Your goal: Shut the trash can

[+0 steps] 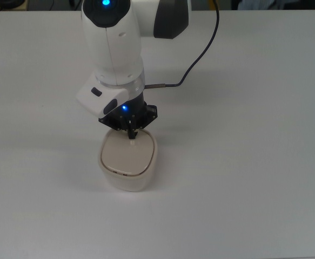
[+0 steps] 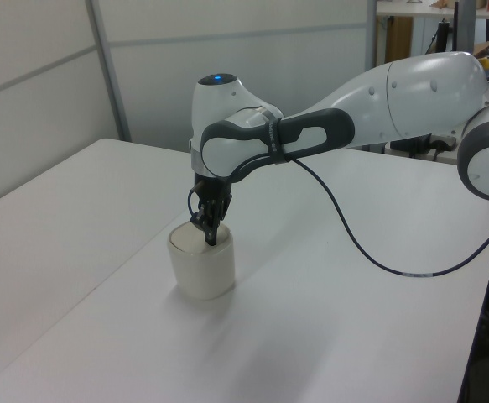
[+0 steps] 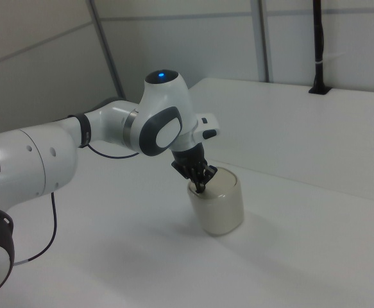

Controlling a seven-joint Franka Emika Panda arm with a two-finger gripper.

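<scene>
One trash can (image 1: 127,159) (lid lying flat) sits under one end effector (image 1: 132,135), fingers pressed together.

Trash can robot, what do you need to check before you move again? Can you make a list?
1. Lid lying flat on the trash can: ok, it looks level in the top view.
2. Trash can upright on the table: ok.
3. Gripper at the lid's edge nearest the arm: ok.
4. Gripper tip touching the lid or just above it: touching.
5. Lid clicked fully shut: cannot tell.
6. Black cable away from the can: ok.
</scene>
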